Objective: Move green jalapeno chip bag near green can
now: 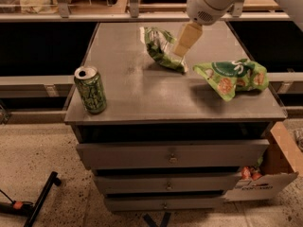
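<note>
No words can be read anywhere in this scene. The can (91,90), at the front left corner of the bench (142,100), shows only a black and light-green pattern, its brand illegible. The lime bag (232,77) at the right carries a round dark logo with pale lettering — too blurred to make out. A box (265,181) on the floor at lower right bears a line of dark print — unreadable. The plain tan pincer (185,41) hangs just over the right side of the dark-green bag (163,48).
</note>
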Robot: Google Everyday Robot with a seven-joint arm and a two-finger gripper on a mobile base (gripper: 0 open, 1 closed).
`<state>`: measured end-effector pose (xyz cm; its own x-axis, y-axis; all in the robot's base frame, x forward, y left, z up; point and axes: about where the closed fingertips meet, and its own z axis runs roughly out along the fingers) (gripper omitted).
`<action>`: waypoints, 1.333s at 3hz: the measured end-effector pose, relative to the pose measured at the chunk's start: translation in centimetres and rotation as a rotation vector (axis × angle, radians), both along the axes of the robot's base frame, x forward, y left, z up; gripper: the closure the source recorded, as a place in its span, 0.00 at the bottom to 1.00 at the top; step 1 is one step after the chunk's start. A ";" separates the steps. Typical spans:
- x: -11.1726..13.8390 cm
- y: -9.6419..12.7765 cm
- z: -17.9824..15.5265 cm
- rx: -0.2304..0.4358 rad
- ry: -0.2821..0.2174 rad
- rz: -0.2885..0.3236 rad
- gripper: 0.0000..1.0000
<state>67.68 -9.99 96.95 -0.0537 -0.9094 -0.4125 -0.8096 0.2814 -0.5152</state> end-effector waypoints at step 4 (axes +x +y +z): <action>8.4 4.3 -7.8 0.343 0.168 0.051 0.00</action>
